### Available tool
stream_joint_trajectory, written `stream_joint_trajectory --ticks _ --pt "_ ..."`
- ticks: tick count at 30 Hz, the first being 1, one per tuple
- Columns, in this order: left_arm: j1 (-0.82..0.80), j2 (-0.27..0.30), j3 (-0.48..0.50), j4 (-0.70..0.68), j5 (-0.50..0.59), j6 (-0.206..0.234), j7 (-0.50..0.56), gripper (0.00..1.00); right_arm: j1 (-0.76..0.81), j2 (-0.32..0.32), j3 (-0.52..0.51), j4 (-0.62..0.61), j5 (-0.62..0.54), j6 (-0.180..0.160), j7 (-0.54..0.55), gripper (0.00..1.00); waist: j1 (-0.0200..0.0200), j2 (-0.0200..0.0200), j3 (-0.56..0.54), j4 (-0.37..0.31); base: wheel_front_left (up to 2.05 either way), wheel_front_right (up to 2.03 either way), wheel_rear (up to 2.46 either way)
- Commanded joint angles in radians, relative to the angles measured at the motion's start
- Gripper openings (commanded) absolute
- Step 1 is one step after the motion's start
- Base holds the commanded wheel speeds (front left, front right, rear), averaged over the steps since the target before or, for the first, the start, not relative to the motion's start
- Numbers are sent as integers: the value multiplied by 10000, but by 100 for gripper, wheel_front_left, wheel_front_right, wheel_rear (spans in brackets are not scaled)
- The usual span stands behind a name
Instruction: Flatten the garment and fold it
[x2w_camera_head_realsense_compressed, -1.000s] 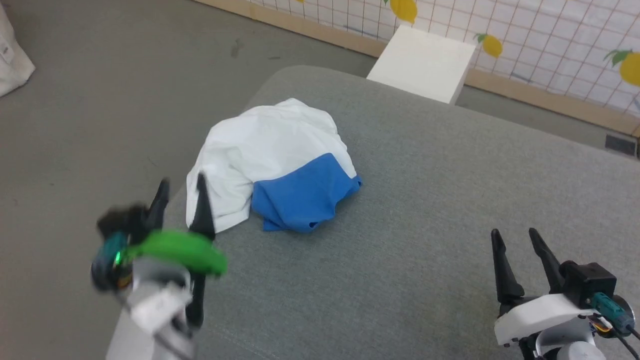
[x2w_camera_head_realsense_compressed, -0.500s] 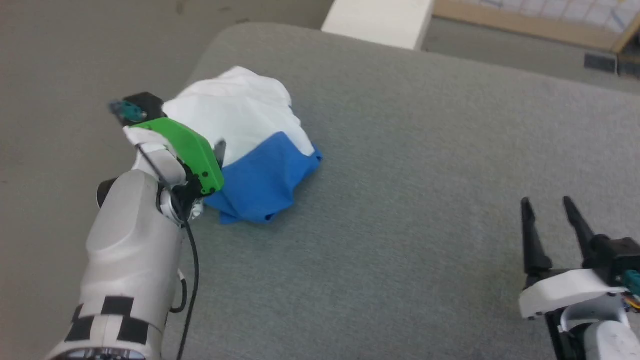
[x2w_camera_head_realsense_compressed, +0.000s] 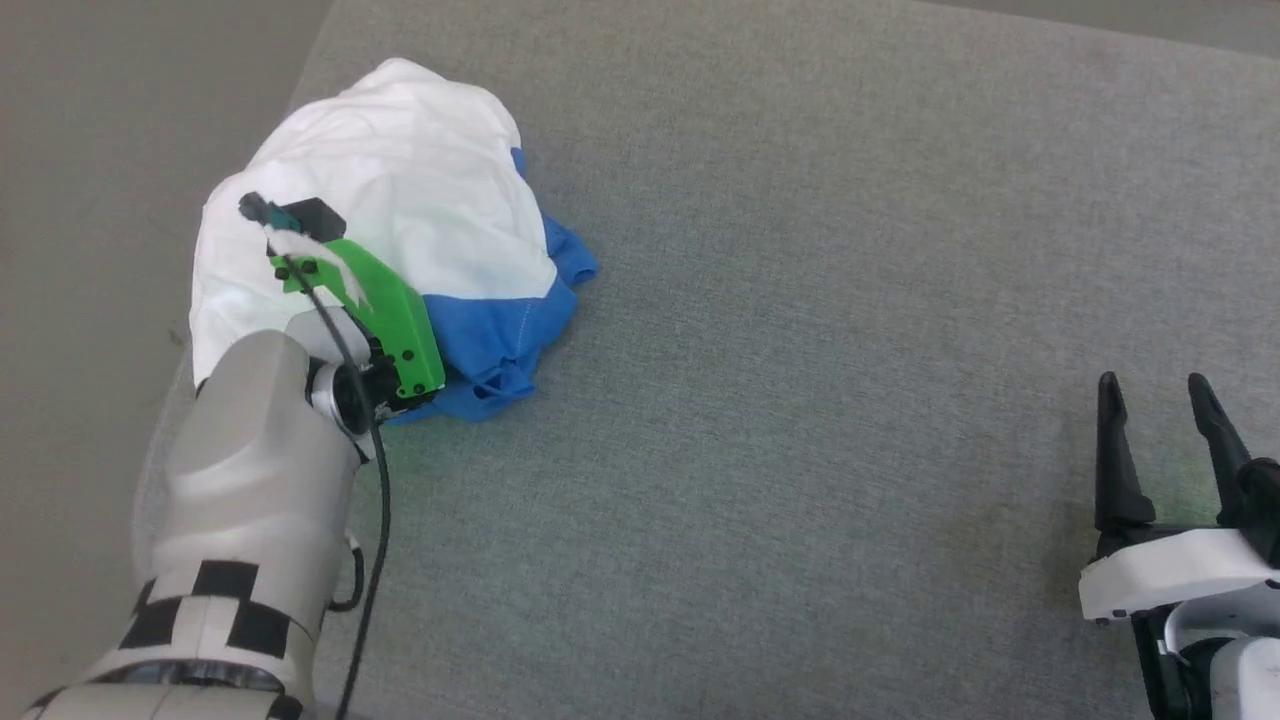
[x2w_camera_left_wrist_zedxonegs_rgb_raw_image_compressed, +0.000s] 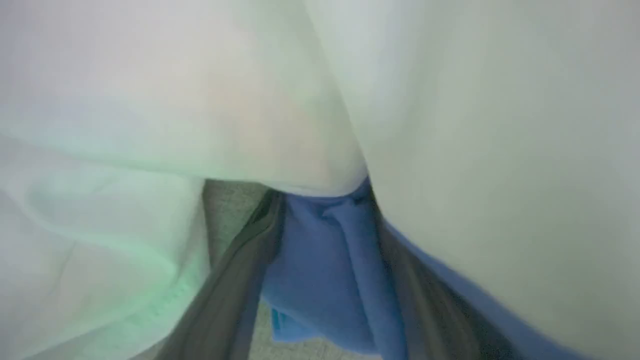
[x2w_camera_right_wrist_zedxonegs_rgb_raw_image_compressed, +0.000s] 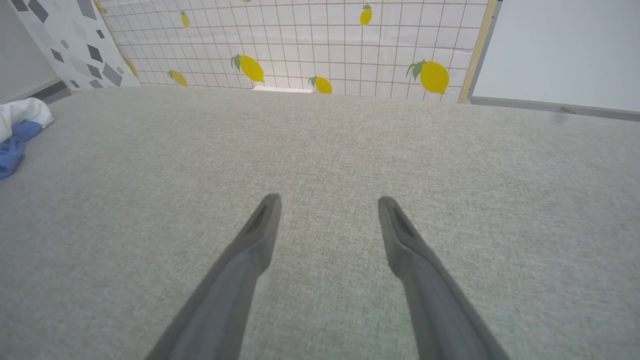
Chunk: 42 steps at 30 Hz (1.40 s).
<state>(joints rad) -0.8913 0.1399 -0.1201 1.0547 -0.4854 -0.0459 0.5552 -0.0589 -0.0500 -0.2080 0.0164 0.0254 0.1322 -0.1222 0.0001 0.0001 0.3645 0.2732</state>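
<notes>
The garment (x2w_camera_head_realsense_compressed: 400, 170) lies crumpled in a heap near the left edge of the grey padded surface (x2w_camera_head_realsense_compressed: 800, 300), white on top with blue folds along its near side. My left arm's green wrist housing (x2w_camera_head_realsense_compressed: 385, 310) rests against the heap's near side, and its fingers are buried in the cloth. In the left wrist view my left gripper (x2w_camera_left_wrist_zedxonegs_rgb_raw_image_compressed: 322, 202) has its jaws apart, with a blue fold (x2w_camera_left_wrist_zedxonegs_rgb_raw_image_compressed: 325, 260) between them and white cloth (x2w_camera_left_wrist_zedxonegs_rgb_raw_image_compressed: 150, 100) draped above. My right gripper (x2w_camera_head_realsense_compressed: 1152, 385) stands open and empty at the lower right, far from the garment (x2w_camera_right_wrist_zedxonegs_rgb_raw_image_compressed: 20, 125).
The surface's left edge (x2w_camera_head_realsense_compressed: 300, 60) runs close beside the heap, with grey floor (x2w_camera_head_realsense_compressed: 100, 150) beyond it. In the right wrist view a tiled wall with lemon prints (x2w_camera_right_wrist_zedxonegs_rgb_raw_image_compressed: 300, 40) and a pale panel (x2w_camera_right_wrist_zedxonegs_rgb_raw_image_compressed: 560, 50) stand past the far edge.
The head camera has tilted down. My left arm reached forward from the near left edge into the garment's near side, and its fingers now straddle a blue fold. The right gripper stays open.
</notes>
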Motion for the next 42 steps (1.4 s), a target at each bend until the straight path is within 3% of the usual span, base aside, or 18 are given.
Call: stream_joint_trajectory --ticks 1,8,14,21,28,42 --pt "664 -411 50 235 -237 -126 -430 0 -81 -3 -50 -69 -111 -15 -67 100 -1 -1 -74 151 0 0 0" --pt "840 -504 962 -351 -1100 -574 -3711 0 -164 -3 21 333 -62 -15 -255 100 -1 -1 -723 528 0 0 0" --pt "84 -243 825 -1479 -1253 -816 -5325 0 -27 -3 101 965 217 -15 -522 100 -1 -1 -1621 762 0 0 0" --pt "-1431 446 -26 -3447 -1326 -843 -5366 0 148 -3 217 1822 757 -15 -982 100 -1 -1 -2559 251 0 0 0" --pt "-3492 1066 -452 -4811 -1218 -846 -4843 0 74 -3 290 2547 1007 -15 -1280 100 -1 -1 -3045 -838 0 0 0" --pt "-5664 205 -698 -5033 -1756 -783 -4342 0 107 -3 450 3124 1204 -15 -1392 100 -1 -1 -3485 -3100 0 0 0"
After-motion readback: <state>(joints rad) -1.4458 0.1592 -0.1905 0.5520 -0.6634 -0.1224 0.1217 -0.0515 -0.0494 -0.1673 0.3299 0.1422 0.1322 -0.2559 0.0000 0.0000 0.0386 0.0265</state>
